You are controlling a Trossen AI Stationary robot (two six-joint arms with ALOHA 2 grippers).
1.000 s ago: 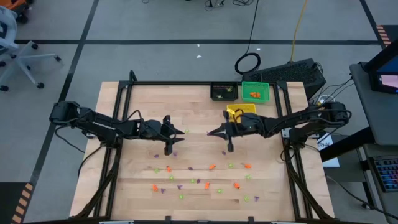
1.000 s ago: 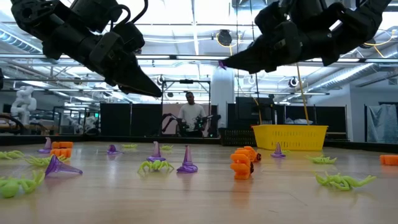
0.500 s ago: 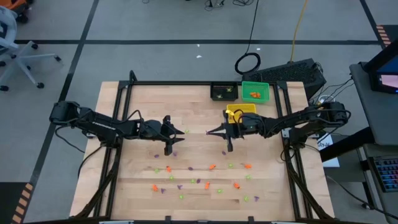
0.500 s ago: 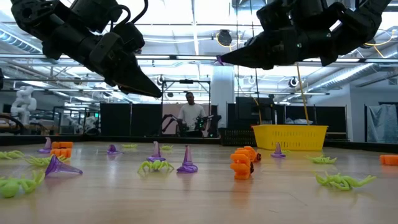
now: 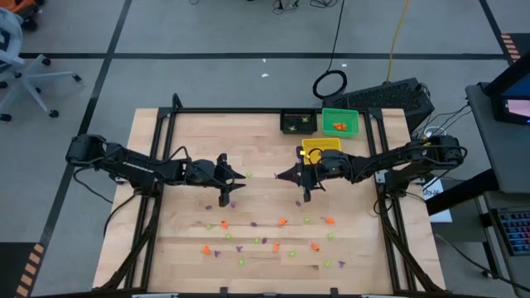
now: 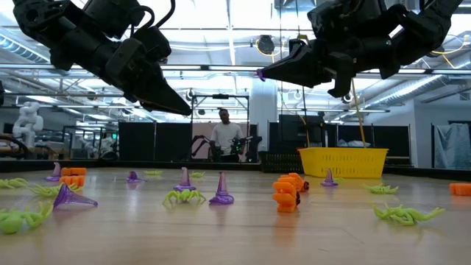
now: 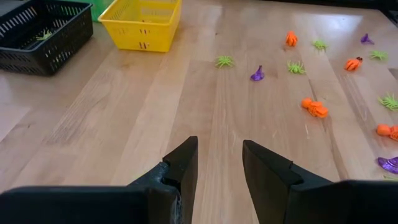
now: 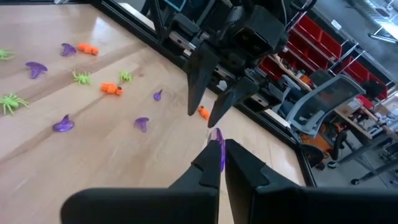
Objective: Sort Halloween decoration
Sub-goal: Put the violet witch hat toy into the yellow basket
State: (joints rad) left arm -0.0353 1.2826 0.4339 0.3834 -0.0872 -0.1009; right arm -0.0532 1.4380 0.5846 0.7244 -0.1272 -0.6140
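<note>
Halloween decoration, tiny plastic orange, purple and light-green trinkets (image 5: 281,222), is scattered over the near half of the pale wooden table (image 5: 190,132). A small purple trinket (image 8: 217,136) is pinched between the closed fingers of the right gripper (image 5: 278,175), raised above the table's middle. The left gripper (image 5: 244,175) is held with fingers parted, empty, opposite it.

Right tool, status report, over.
Right tool shut on purple trinket, raised mid-table. Left tool open, empty, opposite. Path to yellow bin clear.
</note>
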